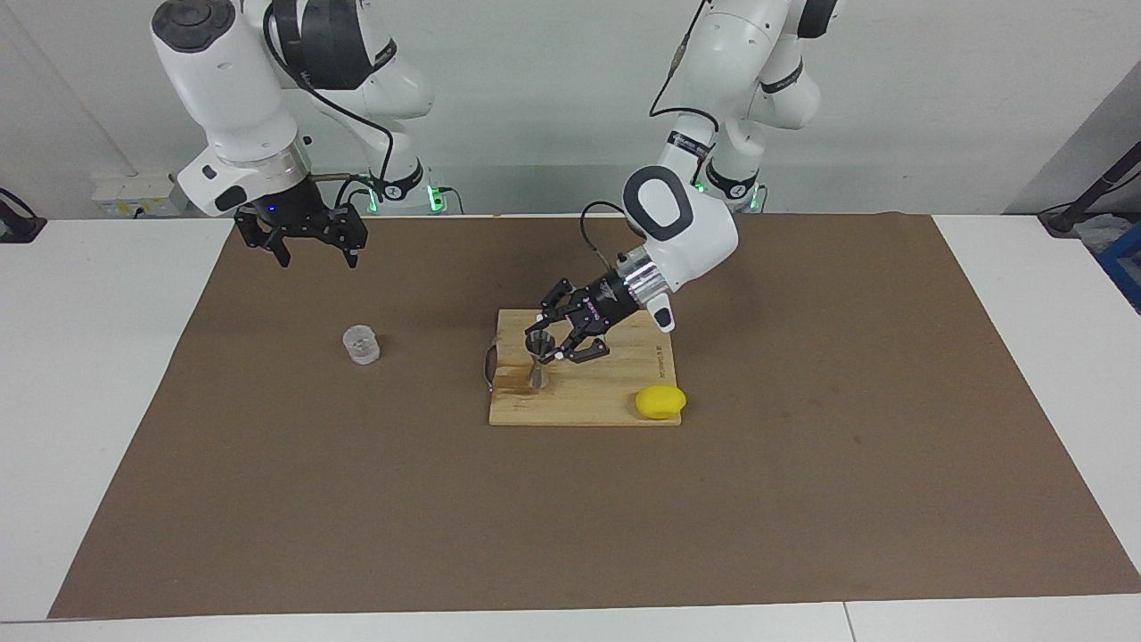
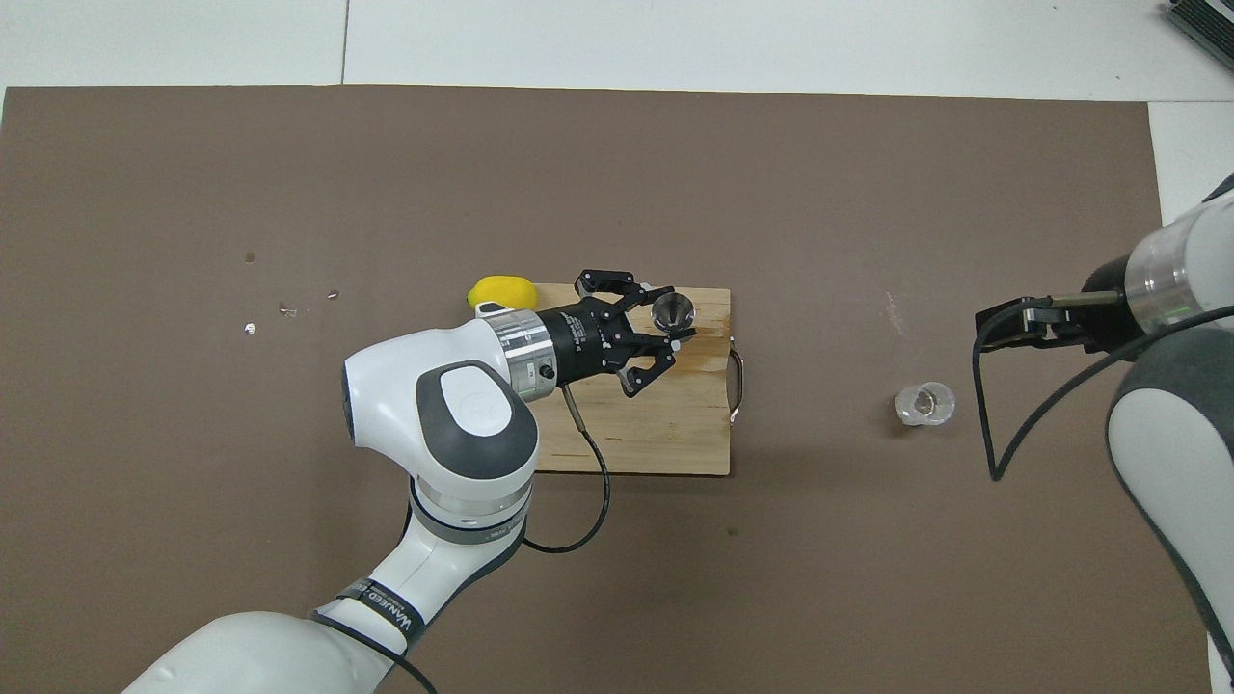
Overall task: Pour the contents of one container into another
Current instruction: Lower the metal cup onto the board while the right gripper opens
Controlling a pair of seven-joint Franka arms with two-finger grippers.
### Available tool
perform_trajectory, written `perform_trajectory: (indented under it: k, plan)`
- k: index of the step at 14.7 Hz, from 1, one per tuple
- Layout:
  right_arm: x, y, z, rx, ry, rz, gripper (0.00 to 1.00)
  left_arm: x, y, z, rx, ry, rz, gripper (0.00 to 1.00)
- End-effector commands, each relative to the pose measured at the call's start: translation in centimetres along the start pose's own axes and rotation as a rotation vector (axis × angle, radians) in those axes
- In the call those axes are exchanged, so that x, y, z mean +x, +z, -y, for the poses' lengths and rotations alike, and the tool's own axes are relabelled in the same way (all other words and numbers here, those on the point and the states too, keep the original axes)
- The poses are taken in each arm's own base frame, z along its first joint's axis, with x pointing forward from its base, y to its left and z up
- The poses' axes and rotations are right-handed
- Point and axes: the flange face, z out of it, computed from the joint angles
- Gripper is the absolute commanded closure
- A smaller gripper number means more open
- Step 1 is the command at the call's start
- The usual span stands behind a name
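Note:
The steel jigger stands nearly upright with my left gripper shut on its upper cone. Its lower cone is just above or on the stained patch of the wooden cutting board, near the handle end; contact cannot be told. The clear glass cup stands alone on the brown mat toward the right arm's end. My right gripper hangs open and empty over the mat, apart from the cup.
A yellow lemon lies at the board's corner toward the left arm's end, slightly hidden by the left arm in the overhead view. The brown mat covers most of the white table. Small specks lie on the mat.

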Motion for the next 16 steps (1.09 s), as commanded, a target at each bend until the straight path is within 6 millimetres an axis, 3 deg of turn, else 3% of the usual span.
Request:
perform_trajectory:
  k: [1,6,11,13,14,15,16]
  plan:
    - [-0.3,0.1,-0.5,0.022,-0.008,-0.023,0.0,-0.3,1.4,0.5,-0.005,0.004,-0.003,1.0]
    - [-0.5,0.7,-0.6,0.051,0.192,0.013,0.0,0.1,2.2,1.3,0.005,0.014,-0.018,1.0]
    - [0.0,1.6,-3.1,0.092,0.479,0.025,0.0,1.0,3.0,1.4,0.011,0.011,-0.036,1.0]
    - [0.0,3.1,-4.9,0.167,0.648,0.087,0.0,1.1,2.9,1.3,0.009,0.012,-0.04,1.0]
    - [0.0,4.1,-6.1,0.209,0.726,0.118,0.0,1.1,2.9,1.2,0.003,0.012,-0.042,0.44]
    - [0.0,4.9,-7.0,0.239,0.808,0.139,0.0,1.3,2.9,1.2,-0.003,0.011,-0.045,0.0]
    - [0.1,5.9,-7.8,0.25,0.884,0.146,0.0,1.3,2.9,1.1,-0.004,0.011,-0.046,0.0]
